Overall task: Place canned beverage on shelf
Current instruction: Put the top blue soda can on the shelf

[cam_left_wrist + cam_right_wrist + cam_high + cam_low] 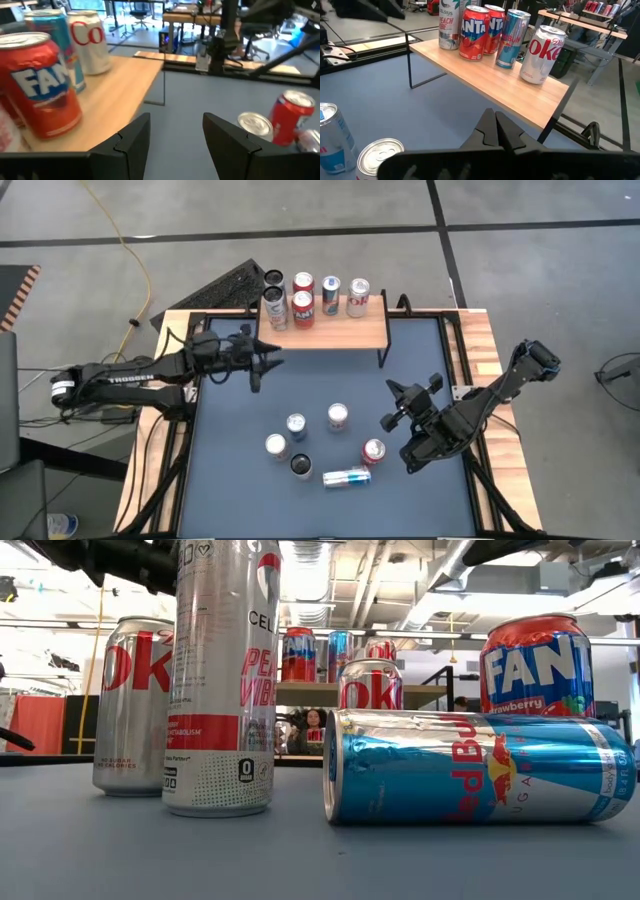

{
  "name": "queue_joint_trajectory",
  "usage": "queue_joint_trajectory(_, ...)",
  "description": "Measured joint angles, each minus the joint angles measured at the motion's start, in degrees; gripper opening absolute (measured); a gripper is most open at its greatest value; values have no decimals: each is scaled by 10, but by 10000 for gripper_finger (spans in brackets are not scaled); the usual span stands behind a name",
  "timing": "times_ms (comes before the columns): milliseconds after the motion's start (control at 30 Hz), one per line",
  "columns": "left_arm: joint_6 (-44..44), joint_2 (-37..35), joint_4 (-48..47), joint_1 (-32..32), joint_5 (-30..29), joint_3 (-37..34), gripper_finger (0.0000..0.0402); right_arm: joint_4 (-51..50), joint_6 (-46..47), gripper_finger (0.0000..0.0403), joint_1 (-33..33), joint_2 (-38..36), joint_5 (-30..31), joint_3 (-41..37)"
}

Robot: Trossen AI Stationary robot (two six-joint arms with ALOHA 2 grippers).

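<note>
The shelf [335, 332], light wood on thin black legs, stands at the table's far side and bears several upright cans, among them a red Fanta can [42, 85] and a Diet Coke can [542, 55]. My left gripper [262, 362] [175, 140] is open with nothing between its fingers, just off the shelf's near left corner and about level with its top. Several more cans stand on the blue mat, and a blue Red Bull can [346, 477] [480, 765] lies on its side. My right gripper [390, 418] [495, 125] is shut and holds nothing, above the mat right of those cans.
The loose cans cluster mid-table: a blue one [297, 426], a silver one [338, 417], a white one [276, 446], a tall Celsius can [225, 670] and a red Fanta can [373, 451]. A black frame [455, 380] borders the mat. The shelf's near right part [355, 332] is bare wood.
</note>
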Motion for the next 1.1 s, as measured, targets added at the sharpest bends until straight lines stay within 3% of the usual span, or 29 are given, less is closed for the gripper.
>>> queue_joint_trajectory(167, 32, 11, 0, -8, -33, 0, 173, 0, 0, 0, 0, 0, 0, 0)
queue_joint_trajectory(300, 56, 22, 14, 42, -29, 0, 173, -1, -1, 0, -5, 0, 0, 0)
queue_joint_trajectory(433, 35, 27, 18, 97, 26, 0, 173, -1, -2, 0, -11, 0, -1, 0)
queue_joint_trajectory(533, -6, 26, 13, 93, 94, 0, 173, 0, -2, 0, -13, 0, -1, 0)
queue_joint_trajectory(633, -44, 26, 4, 55, 149, 0, 173, 1, -2, 0, -12, 0, -2, 0)
queue_joint_trajectory(800, -77, 26, 40, -64, 203, 0, 173, 2, -1, 0, -12, 0, -4, 0)
queue_joint_trajectory(933, -57, 25, 99, -151, 177, 0, 173, 7, 0, 0, -12, 0, -4, 0)
queue_joint_trajectory(1100, -36, 21, 125, -200, 104, 0, 173, 9, -1, 0, -12, 0, -4, 0)
